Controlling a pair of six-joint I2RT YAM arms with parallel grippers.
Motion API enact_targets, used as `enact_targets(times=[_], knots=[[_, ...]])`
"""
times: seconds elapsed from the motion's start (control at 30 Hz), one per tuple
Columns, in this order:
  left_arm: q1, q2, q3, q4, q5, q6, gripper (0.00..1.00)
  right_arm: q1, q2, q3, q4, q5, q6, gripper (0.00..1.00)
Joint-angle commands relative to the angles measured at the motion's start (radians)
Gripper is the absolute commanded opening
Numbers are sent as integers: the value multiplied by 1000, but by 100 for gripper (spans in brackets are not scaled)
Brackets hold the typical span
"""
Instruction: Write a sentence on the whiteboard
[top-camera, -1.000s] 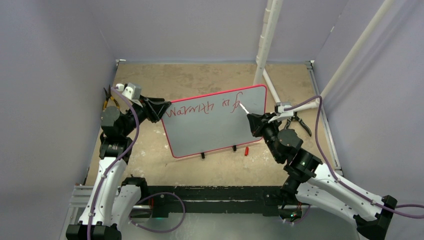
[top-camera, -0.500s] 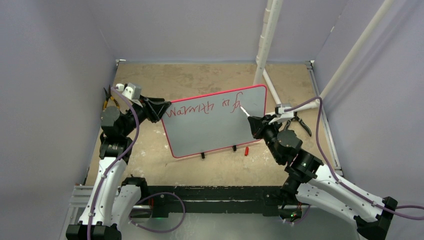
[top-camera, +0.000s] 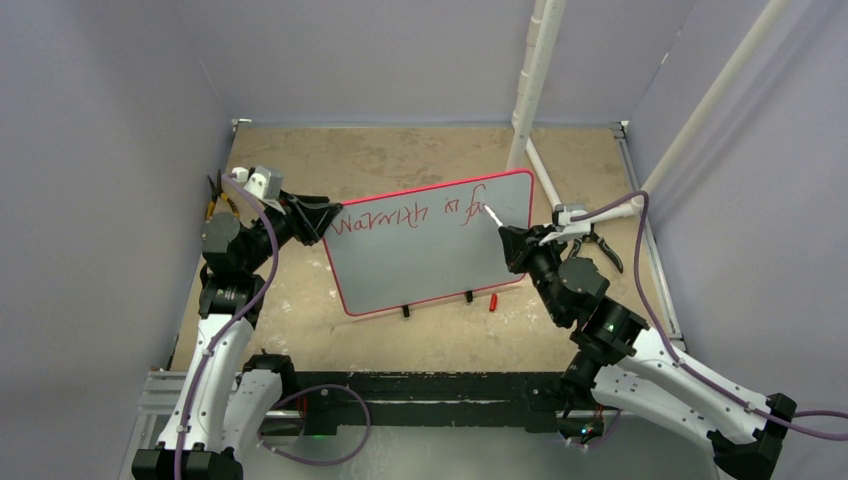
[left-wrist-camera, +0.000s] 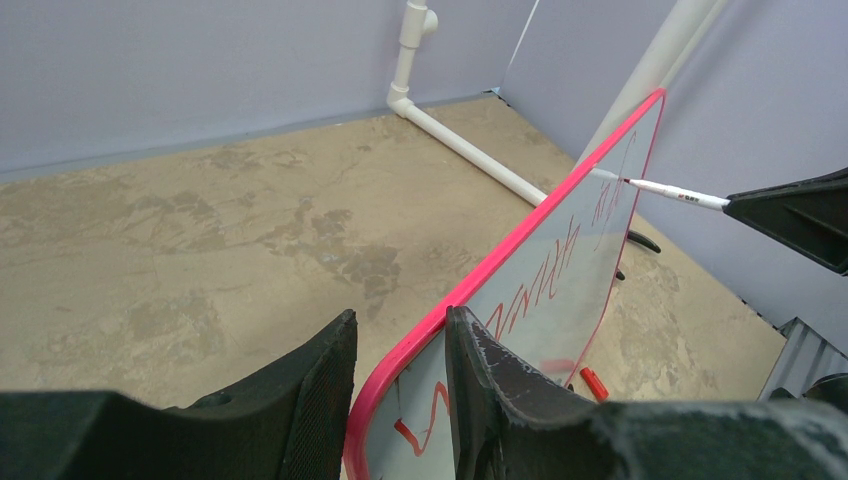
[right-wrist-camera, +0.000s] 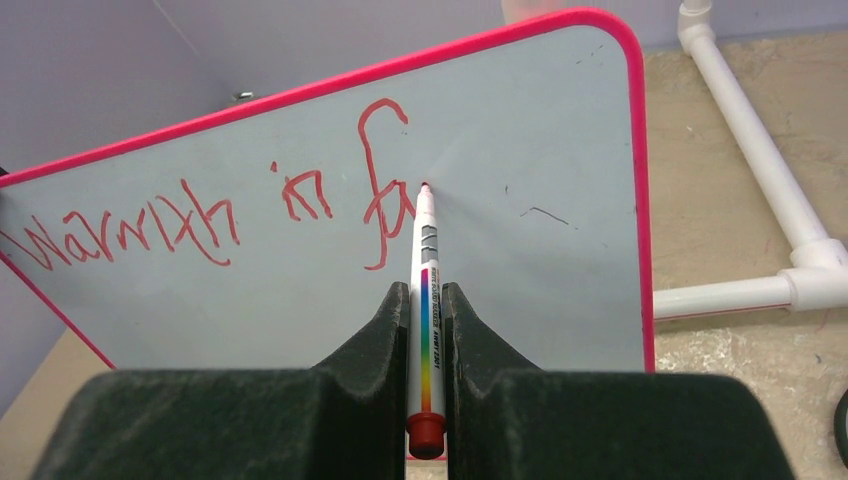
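Observation:
The whiteboard (top-camera: 430, 260) with its red rim stands tilted on two black feet at mid-table; it also shows in the right wrist view (right-wrist-camera: 520, 260) and edge-on in the left wrist view (left-wrist-camera: 560, 270). The sentence (right-wrist-camera: 215, 215) in red reads "Warmth in f" plus a started letter. My left gripper (top-camera: 322, 218) is shut on the board's left rim (left-wrist-camera: 400, 375). My right gripper (top-camera: 508, 245) is shut on a white marker (right-wrist-camera: 424, 290) with a rainbow stripe; its red tip touches the board just right of the "f" (right-wrist-camera: 378, 180).
A red marker cap (top-camera: 493, 300) lies on the tabletop by the board's right foot. White PVC pipes (top-camera: 528, 90) rise behind the board and run along the table at right (right-wrist-camera: 760, 160). Black pliers-like tool (top-camera: 598, 245) lies beside the right arm.
My right gripper and the marker tip have shifted slightly right along the board. The left gripper and the board have not moved.

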Motion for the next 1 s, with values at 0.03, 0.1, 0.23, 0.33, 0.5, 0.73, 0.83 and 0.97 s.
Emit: enact_targets(times=[0.03, 0.1, 0.23, 0.33, 0.5, 0.73, 0.83, 0.97], knots=[[0, 0, -7, 6, 25, 7, 36, -4, 12, 55, 52, 26, -40, 0], [1, 0, -8, 5, 25, 9, 36, -4, 18, 50, 50, 27, -39, 0], [1, 0, -8, 8, 27, 7, 36, -4, 27, 44, 35, 38, -26, 0], [0, 0, -8, 8, 29, 7, 36, -4, 29, 41, 15, 53, -8, 0], [1, -1, -8, 9, 29, 6, 36, -4, 6, 6, -30, 33, 45, 0], [0, -1, -8, 11, 29, 6, 36, -4, -13, -16, -48, 12, 77, 0], [1, -1, -9, 10, 29, 6, 36, -4, -11, -5, -40, 19, 67, 0], [1, -1, -9, 9, 29, 6, 36, -4, -9, 6, -3, 25, 38, 0]])
